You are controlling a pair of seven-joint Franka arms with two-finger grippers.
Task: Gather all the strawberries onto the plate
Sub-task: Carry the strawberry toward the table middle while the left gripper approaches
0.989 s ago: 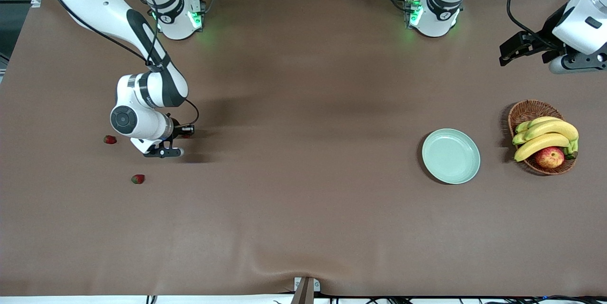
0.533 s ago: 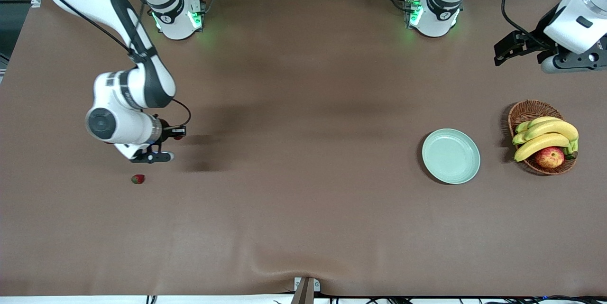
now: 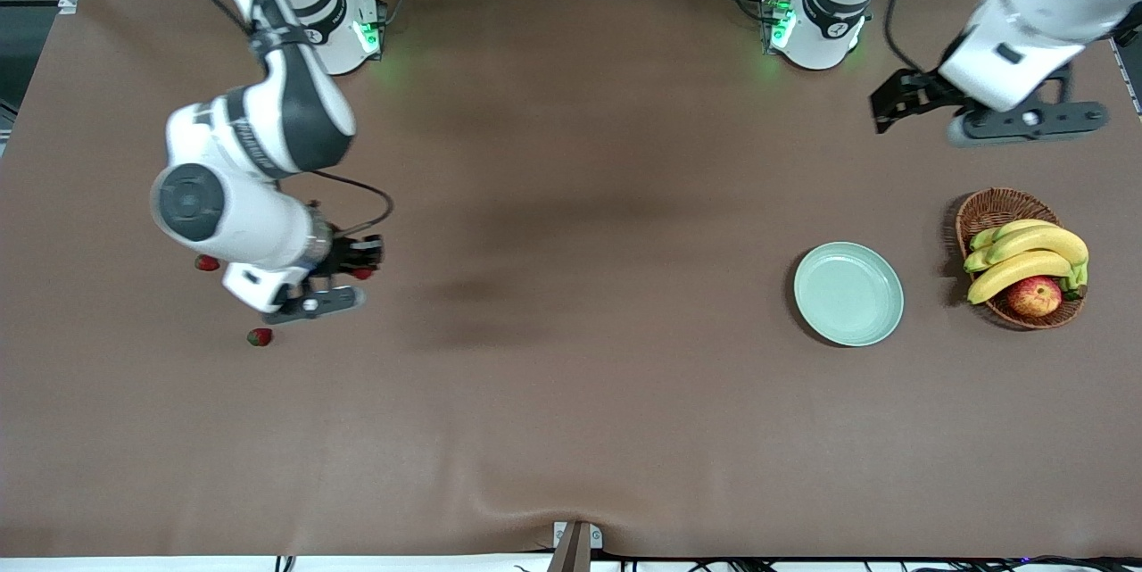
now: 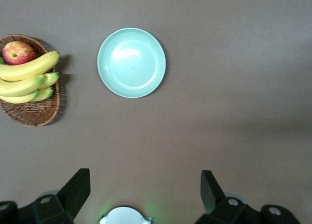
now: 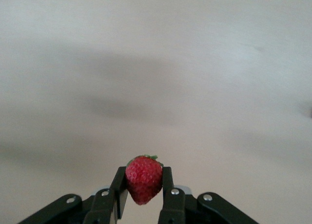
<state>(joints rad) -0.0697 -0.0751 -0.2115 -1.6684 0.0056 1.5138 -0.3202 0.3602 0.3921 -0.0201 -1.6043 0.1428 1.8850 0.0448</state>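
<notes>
Stretching wide across the view, the brown surface carries everything, and the distance along it is what matters here. The right arm's wrist is bent low toward the right arm's end of the surface, gripper pointed almost straight down. The left arm is on the move high up, its left gripper over bare surface near the wicker basket of bananas and an apple, fingers spread wide with nothing between them.

Now the plate: pale green, empty, sitting toward the left arm's end, just beside that basket. It lies well apart from the right gripper, almost half the span of the surface away. The left arm is plainly the nearer one to the plate, yet it is the right that has the fruit.

And there it is: the right gripper is pinching a strawberry between its fingertips, tip hanging down, green cap at the top, lifted clear above the surface. Two more strawberries remain down there toward the right arm's end: one partly tucked beside the wrist, the other nearer the front camera. My read: a long carry comes next.
</notes>
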